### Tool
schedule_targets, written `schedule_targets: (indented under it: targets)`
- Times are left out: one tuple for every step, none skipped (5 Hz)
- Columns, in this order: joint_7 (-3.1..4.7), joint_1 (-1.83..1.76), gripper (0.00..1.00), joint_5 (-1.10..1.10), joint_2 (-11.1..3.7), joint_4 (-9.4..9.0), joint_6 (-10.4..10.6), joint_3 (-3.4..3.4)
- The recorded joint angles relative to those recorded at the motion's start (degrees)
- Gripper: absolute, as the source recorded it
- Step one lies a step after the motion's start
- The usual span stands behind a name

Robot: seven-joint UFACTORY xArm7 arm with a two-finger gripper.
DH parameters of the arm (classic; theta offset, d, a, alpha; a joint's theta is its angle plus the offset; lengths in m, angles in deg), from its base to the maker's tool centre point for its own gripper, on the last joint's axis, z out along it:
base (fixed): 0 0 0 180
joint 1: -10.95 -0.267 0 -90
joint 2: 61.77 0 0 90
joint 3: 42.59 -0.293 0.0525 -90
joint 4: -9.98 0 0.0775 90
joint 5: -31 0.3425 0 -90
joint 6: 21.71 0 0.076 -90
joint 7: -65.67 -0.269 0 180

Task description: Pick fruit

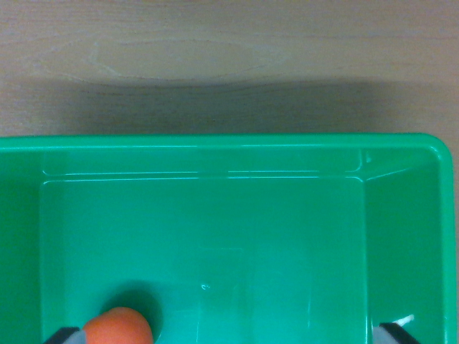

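Two dark fingers (63,335) are seen at the bottom edge, spread wide apart and pinching nothing. An orange fruit (118,326) is found inside the green bin (215,141), on its floor, just beside the finger at the wrist view's left. No writing can be read. Beyond the bin, the wooden table (229,57) is seen.

You have one view only, from the camera on the wrist. It looks almost straight down into a green bin (229,154) from close range, so the bin fills the lower part of the picture and runs past the bottom and left edges. The wooden counter (229,64) occupies the upper part. The dark claw (229,335) tips enter at the bottom corners, wide apart.
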Motion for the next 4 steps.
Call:
schedule_targets:
  targets:
    - [0.0,0.0,0.0,0.0,0.0,0.0,0.0,0.0]
    - [0.27,-0.42,0.0,-0.12,-0.38,-2.12,2.19,-0.32]
    - [0.27,-0.42,0.0,-0.12,-0.38,-2.12,2.19,-0.32]
    - [0.55,-0.88,0.0,-0.25,-0.79,-4.39,4.54,-0.66]
